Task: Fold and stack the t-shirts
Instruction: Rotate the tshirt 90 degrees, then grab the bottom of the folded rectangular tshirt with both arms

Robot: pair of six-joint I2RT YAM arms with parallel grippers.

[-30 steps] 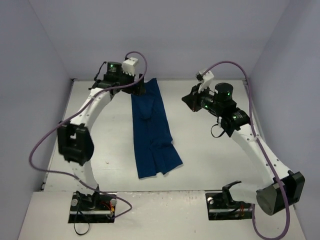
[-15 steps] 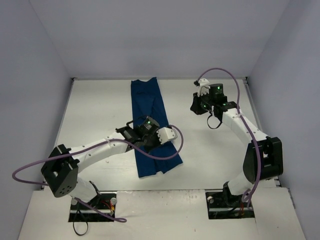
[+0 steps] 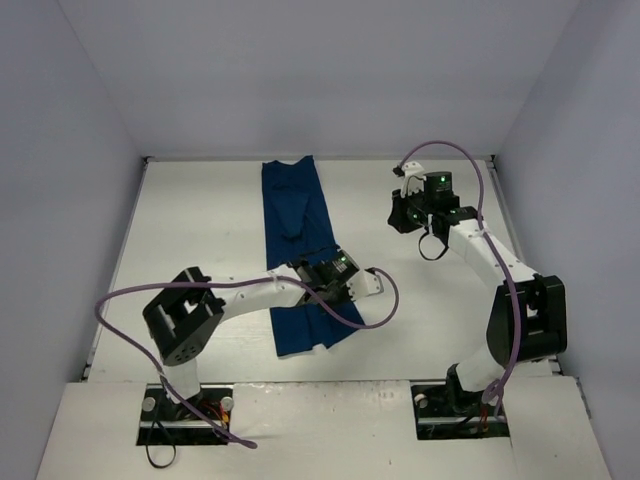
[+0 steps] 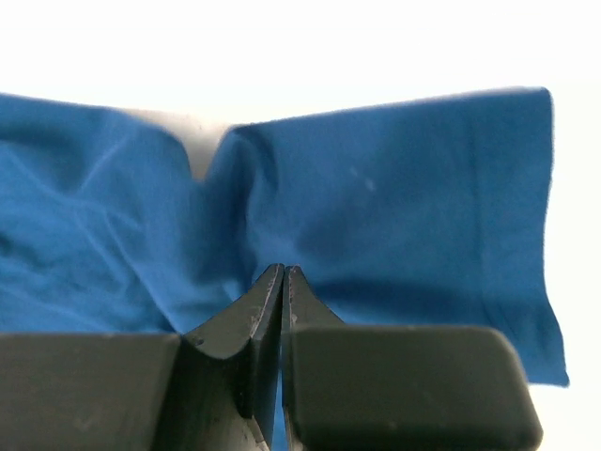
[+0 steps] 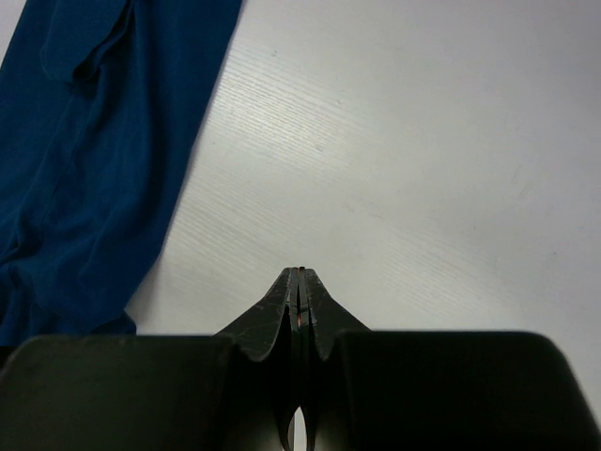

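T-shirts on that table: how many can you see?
1. A blue t-shirt lies as a long folded strip left of the table's middle, running from the far edge toward the arms; the left pincer pinches its near part. No other is visible.

- A robotics lab test cell.
- Bare white table (image 3: 430,310) boxed in by plain lavender walls (image 3: 320,70).
- Left arm (image 3: 250,293) and right arm (image 3: 495,270) bolted at its near edge, trailing purple cables (image 3: 441,144).

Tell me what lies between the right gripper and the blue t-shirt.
Only bare white tabletop separates the shut right gripper from the navy blue cloth t-shirt; the right wrist view shows it.
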